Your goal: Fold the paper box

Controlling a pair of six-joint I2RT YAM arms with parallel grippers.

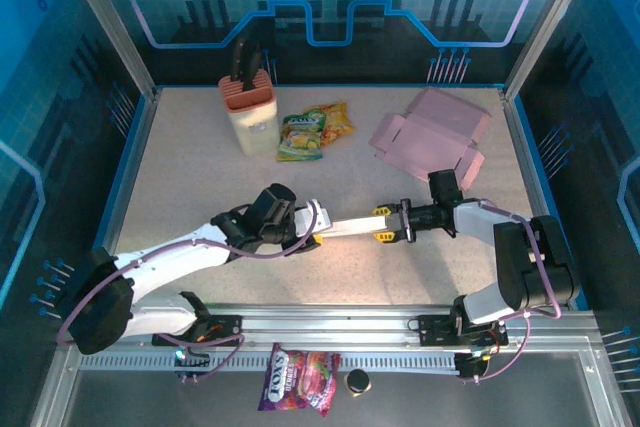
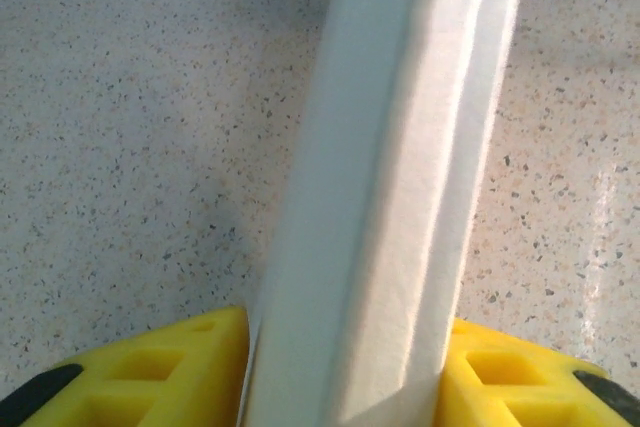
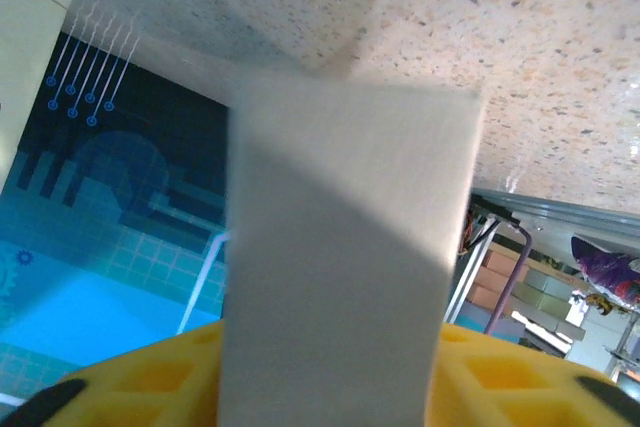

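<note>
A long white paper box (image 1: 350, 226), folded narrow, lies stretched between my two grippers just above the middle of the table. My left gripper (image 1: 318, 227) is shut on its left end. In the left wrist view, both yellow fingers (image 2: 170, 367) press against the sides of the box (image 2: 390, 197). My right gripper (image 1: 385, 224) is at the right end. From above, its fingers stand wider than the strip. In the right wrist view, the box (image 3: 340, 247) covers the gap between the fingers (image 3: 140, 377). A flat pink paper box (image 1: 430, 137) lies unfolded at the back right.
A cream container (image 1: 250, 112) with dark handles sticking out stands at the back left. Two snack bags (image 1: 315, 132) lie beside it. Another snack bag (image 1: 300, 379) and a small black cap (image 1: 357, 380) rest on the front rail. Printed walls stand at the back and sides of the table.
</note>
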